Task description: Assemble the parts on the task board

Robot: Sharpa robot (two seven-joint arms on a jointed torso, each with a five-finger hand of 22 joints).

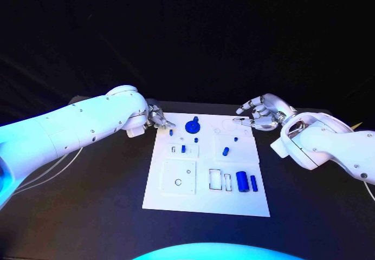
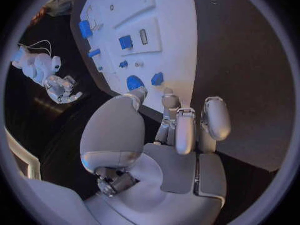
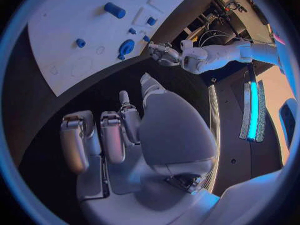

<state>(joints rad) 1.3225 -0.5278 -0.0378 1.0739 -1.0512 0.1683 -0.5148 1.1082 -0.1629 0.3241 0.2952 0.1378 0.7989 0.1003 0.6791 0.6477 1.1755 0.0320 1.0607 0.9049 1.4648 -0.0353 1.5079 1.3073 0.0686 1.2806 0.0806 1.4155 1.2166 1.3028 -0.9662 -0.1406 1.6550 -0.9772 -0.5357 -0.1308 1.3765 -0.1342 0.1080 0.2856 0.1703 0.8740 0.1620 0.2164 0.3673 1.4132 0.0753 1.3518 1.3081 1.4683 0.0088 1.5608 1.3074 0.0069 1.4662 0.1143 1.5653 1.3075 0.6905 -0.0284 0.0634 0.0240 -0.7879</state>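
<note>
Two hands (image 1: 159, 116) (image 1: 258, 112), unmarked task board (image 1: 205, 203)

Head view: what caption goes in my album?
Two robot hands hover at the far corners of the white task board.

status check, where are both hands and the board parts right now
Left hand at the task board's far left corner, holding nothing. Right hand at its far right corner, holding nothing. Blue parts all on board. Nothing in the way.

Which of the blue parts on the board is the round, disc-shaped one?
The round blue part at the task board's far edge, between the two hands. The other blue parts are small pegs or, near the front right, upright-looking bars.
</note>
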